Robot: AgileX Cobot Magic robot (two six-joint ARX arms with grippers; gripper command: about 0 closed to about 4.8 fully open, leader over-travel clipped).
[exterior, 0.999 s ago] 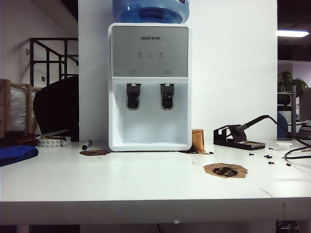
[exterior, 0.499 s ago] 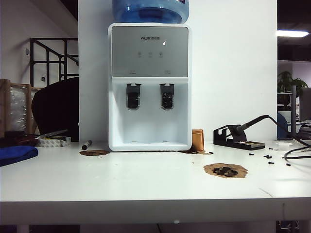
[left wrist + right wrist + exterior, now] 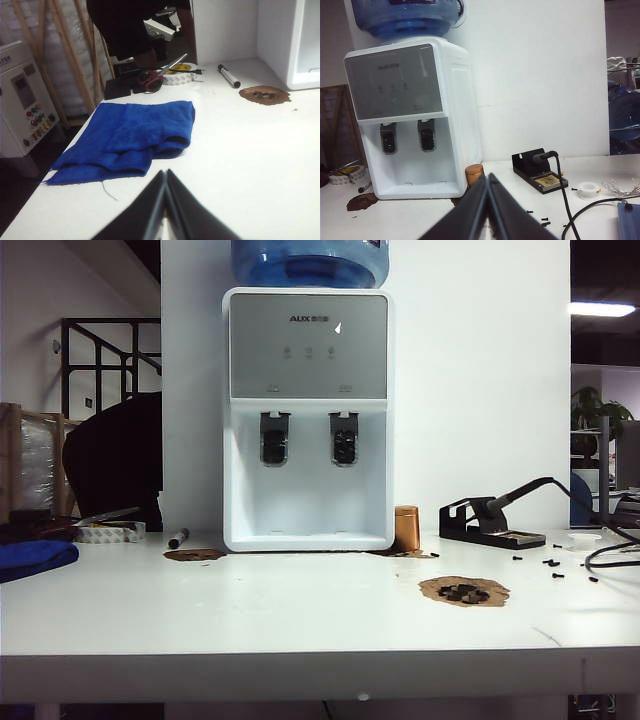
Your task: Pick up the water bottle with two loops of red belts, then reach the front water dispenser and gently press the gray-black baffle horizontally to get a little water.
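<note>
The water bottle with the two red bands shows in none of the three views, so the step in hand is finding it.

The left claw hangs over the near left part of the table, its jaws pressed together on nothing, beside a blue cloth. The right claw is not quite shut, low over the table and facing the water dispenser, which stands at the back centre with its two dark taps in the recess.

The copper-coloured cylinder just beside the dispenser's right foot is not the target and should be left alone.

To do this well, I would open whichever claw lies nearer the bottle before approaching it, and take it round the body. The soldering station and its cable on the right call for a clear path.
</note>
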